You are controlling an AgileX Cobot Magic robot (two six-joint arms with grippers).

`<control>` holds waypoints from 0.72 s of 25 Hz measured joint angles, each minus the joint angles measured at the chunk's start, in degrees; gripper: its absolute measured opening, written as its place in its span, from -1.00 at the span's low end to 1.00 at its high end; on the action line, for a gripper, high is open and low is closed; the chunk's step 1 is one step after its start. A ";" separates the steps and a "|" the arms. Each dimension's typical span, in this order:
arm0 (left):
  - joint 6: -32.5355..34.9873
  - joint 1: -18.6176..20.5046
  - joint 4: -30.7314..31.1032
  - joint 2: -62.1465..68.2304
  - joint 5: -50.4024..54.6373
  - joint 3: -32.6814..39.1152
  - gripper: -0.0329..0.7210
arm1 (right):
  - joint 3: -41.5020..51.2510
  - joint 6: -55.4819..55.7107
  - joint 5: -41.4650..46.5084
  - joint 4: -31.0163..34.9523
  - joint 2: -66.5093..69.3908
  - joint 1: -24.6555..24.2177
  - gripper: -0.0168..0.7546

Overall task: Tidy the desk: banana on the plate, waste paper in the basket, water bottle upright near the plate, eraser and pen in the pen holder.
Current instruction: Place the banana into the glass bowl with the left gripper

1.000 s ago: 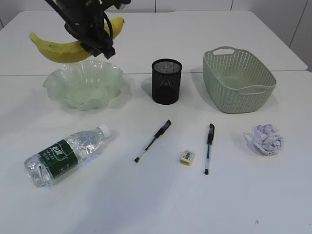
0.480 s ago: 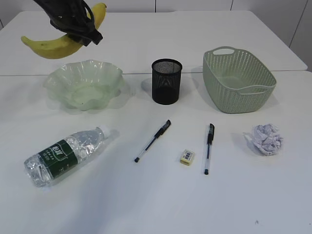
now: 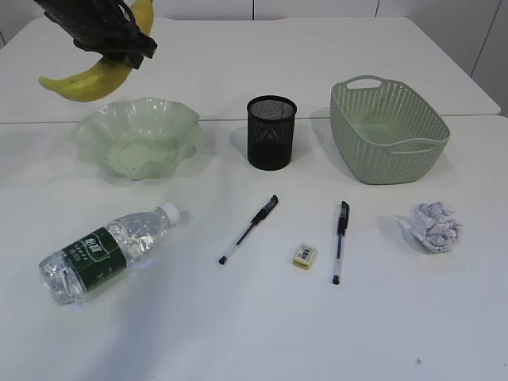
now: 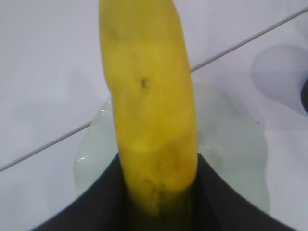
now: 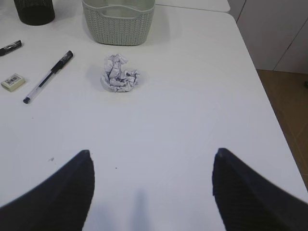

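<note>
My left gripper is shut on the yellow banana and holds it in the air above the back left of the pale green wavy plate. The left wrist view shows the banana between the jaws with the plate below. The water bottle lies on its side at front left. Two pens and a yellow eraser lie in the middle. The black mesh pen holder stands behind them. Crumpled paper lies right, in front of the green basket. My right gripper is open and empty.
The right wrist view shows the paper ball, a pen, the eraser and the basket; the table's right edge drops to the floor. A seam between two tabletops runs behind the plate.
My left gripper has carried the banana leftward and slightly up, away from above the plate's centre; the banana now tilts more steeply. Nothing else has moved.
</note>
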 joint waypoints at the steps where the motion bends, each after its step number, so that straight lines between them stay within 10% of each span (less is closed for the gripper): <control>1: 0.00 0.14 -1.17 0.35 -0.53 0.00 -0.29 | 0.00 0.00 0.00 0.00 0.00 0.00 0.51; 18: -0.10 0.50 -3.84 8.83 -7.15 0.00 -0.29 | 0.00 0.00 0.00 0.21 0.00 0.00 0.51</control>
